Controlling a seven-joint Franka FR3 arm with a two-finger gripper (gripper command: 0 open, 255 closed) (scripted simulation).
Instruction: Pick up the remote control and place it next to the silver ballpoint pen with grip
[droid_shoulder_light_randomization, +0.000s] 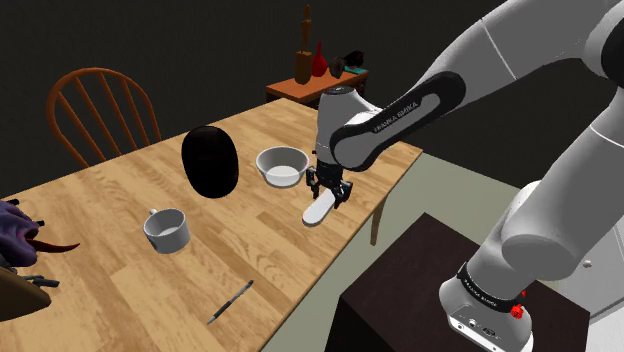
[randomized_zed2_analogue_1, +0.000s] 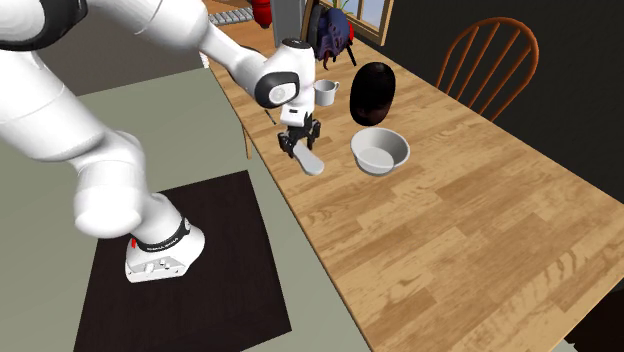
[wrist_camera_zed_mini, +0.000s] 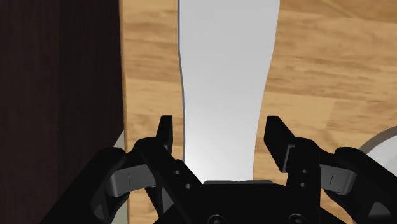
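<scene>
We see the white remote control lying on the wooden table just beside the white bowl, on the bowl's side near the table edge. The black gripper is low over the remote, its two fingers standing apart with the remote between them and not squeezed. The bowl shows its bare white bottom, the white mug sits well apart from the bowl, and the pen lies even farther from it.

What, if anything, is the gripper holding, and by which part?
Nothing. The gripper is open, its fingers straddling one end of the white remote control without touching it.
</scene>
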